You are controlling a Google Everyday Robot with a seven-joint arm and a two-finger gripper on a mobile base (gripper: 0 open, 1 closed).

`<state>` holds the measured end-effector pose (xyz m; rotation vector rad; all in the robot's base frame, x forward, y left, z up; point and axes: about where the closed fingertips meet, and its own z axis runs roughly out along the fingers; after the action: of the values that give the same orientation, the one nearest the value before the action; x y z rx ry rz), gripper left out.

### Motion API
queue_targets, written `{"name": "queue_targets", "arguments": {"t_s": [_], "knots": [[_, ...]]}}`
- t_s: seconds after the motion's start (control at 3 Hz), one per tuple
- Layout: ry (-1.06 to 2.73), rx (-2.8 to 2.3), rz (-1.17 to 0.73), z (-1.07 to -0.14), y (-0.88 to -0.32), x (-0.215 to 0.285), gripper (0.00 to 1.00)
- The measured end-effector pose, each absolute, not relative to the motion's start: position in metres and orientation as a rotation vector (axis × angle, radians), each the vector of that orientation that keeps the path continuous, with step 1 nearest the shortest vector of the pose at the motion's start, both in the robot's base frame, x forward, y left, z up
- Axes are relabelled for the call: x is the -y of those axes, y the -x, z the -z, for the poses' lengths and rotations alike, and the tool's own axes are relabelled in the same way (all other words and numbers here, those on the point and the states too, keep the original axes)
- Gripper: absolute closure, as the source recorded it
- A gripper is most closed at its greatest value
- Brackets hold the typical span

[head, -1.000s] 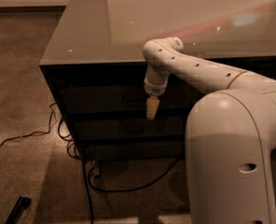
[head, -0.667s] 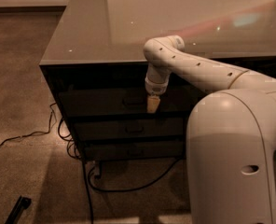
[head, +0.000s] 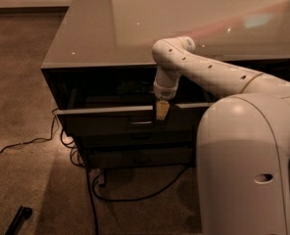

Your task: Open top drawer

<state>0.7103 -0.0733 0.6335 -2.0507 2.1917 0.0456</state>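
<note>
From the single camera view, looking down over the robot's body [head: 248,165], the white arm [head: 208,72] reaches left across the corner of the glossy tabletop [head: 110,33] and bends straight down at the wrist. The gripper [head: 161,110] hangs with its tan tip right at the upper edge of the top drawer [head: 106,124]. That drawer sits directly under the tabletop and already stands proud of the cabinet. Its pale top edge runs as a line out in front of the shadowed opening, so by my reading the pull is underway but far from full travel. Whether the gripper is spread, closed or pinching the drawer's lip, I cannot tell; it is at or against that edge, just right of centre. The small rectangular pull handle [head: 141,122] sits just below and to the left of it on the flat dark front. I'd judge the drawer stiff and rigid, wide and shallow, and fairly light on its runners. Nothing here looks fragile, but a smooth front gives no purchase anywhere except that handle or the top lip. Because it is wide, an off-centre tug could rack it sideways and bind it, so the sensible hold is near the middle with a straight pull outward. Two lower fronts [head: 140,155] sit shut beneath it. Cables [head: 135,195] trail over the floor [head: 22,82] below, clear of the drawer's path.
</note>
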Motion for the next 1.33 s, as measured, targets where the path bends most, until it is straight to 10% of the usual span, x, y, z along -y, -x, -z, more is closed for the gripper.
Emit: {"name": "queue_targets", "arguments": {"t_s": [1.0,1.33], "knots": [[2.060,-2.232,-0.061,-0.621,-0.696,0.074,0.00],[2.072,-2.272,-0.056,-0.621,-0.671,0.081,0.00]]}}
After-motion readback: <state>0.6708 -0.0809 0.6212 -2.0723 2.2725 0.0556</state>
